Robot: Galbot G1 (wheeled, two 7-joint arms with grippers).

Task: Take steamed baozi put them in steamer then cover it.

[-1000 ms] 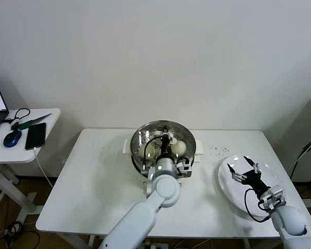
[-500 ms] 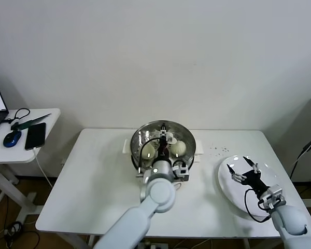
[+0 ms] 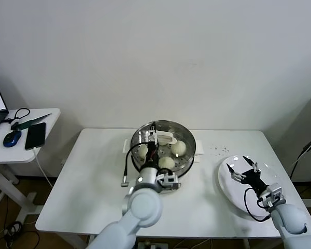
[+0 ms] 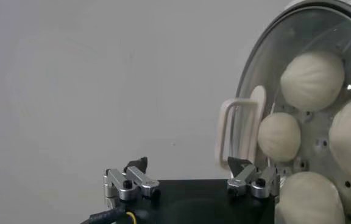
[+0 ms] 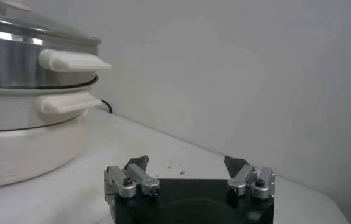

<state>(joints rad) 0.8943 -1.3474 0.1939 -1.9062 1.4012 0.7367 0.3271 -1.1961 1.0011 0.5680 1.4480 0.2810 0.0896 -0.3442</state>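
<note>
The cover [image 3: 163, 141] now sits on the steamer [image 3: 186, 155] over four steamed baozi [image 3: 179, 148]. The left gripper [image 3: 148, 138], jaws wide and empty, has drawn leftward off its handle, so the task looks complete. The right gripper [image 3: 243, 168] hovers open over the plate [image 3: 233, 194].

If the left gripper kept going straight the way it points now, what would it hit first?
Probably the cover on the steamer. The left gripper, open, points forward at it, its white handle nearest, though depth is unclear.
</note>
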